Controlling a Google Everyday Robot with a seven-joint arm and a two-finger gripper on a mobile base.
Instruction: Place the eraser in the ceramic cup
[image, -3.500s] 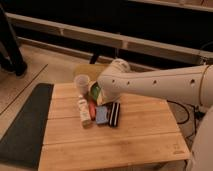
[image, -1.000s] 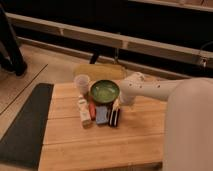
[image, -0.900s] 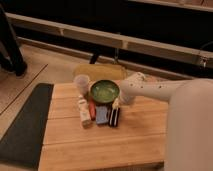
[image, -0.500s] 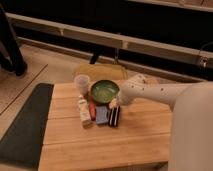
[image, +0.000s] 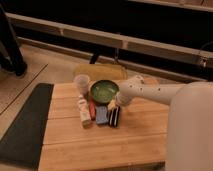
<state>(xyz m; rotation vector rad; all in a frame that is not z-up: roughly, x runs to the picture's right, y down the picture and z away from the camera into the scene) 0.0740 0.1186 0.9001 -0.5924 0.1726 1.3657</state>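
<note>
Gripper (image: 115, 104) sits at the end of the white arm reaching in from my right, low over the wooden table (image: 100, 150), just above the top end of the eraser (image: 114, 117) and close beside the rim of the green bowl (image: 104, 91). Its jaws stand apart and hold nothing. The eraser lies flat on the table, lengthwise toward me, with the blue pad (image: 102, 115) right against its left side. The ceramic cup (image: 82, 83) stands upright at the bowl's far left, well apart from the eraser, and appears empty from here.

My worries from this position:

- The eraser and blue pad are so close that a finger could land on the pad or wedge between the two, and I would lift the wrong piece or drag both.
- The eraser is flat, so a shallow pinch may slip off its edges. I judge it needs a grip across the narrow width.
- The bowl is right next to the wrist, so a careless descent or lift could knock it.
- The path to the cup crosses the bowl. The cup is narrow and the eraser long, so it must go in end first or it may tip the cup or drop into the bowl.
</note>
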